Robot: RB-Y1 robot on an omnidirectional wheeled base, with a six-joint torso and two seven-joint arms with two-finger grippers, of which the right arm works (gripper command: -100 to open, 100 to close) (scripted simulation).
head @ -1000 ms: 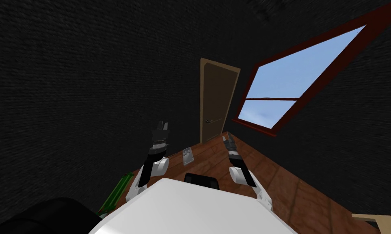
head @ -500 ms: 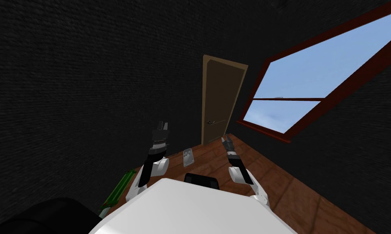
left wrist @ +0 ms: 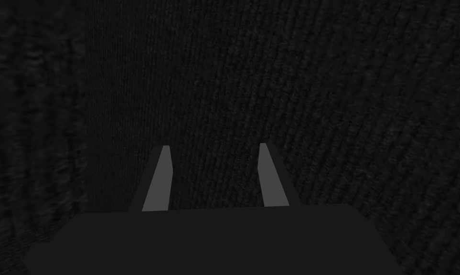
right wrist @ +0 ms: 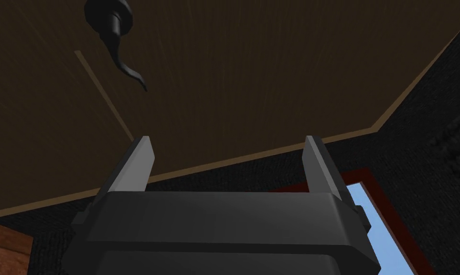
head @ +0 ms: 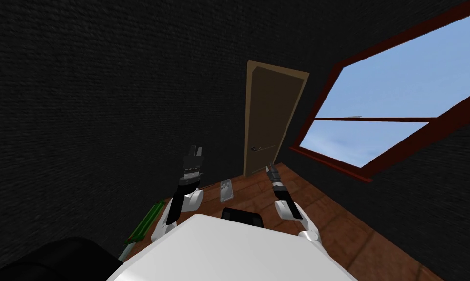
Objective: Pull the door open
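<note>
Door [head: 270,122] upright in frame; lever handle [right wrist: 124,67] crosswise, tip toward window [head: 375,97]. Right gripper [right wrist: 229,143] spread wide, short of handle. Left gripper [left wrist: 213,148] narrower, holding nothing.

Red-framed window [head: 390,112] showing blue sky, set in a dark wall [head: 107,97]. Brown plank floor [head: 336,214] below. Green strip [head: 146,222] lying along the wall's base.

- Head camera: steeply down, forward, rolled; door [head: 272,122] far ahead.
- Right wrist camera: same door, nearer, beyond the right gripper [right wrist: 229,139].
- Left wrist camera: dark wall [left wrist: 272,71], perhaps close.
</note>
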